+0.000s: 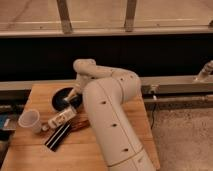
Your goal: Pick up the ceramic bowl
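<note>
Wooden table (pixel 31 152) at lower left; gripper (pixel 73 95) sits over the ceramic bowl (pixel 59 100) right rim, grip state can't tell.

The scene is lit warmly and rather dimly. Pale glints are seen in the bowl (pixel 60 99), over which the gripper (pixel 72 95) is held; the band (pixel 165 55) behind is left dark.

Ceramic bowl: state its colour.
Ceramic bowl: glossy black, seen in the camera view; the gripper is at its rim.
</note>
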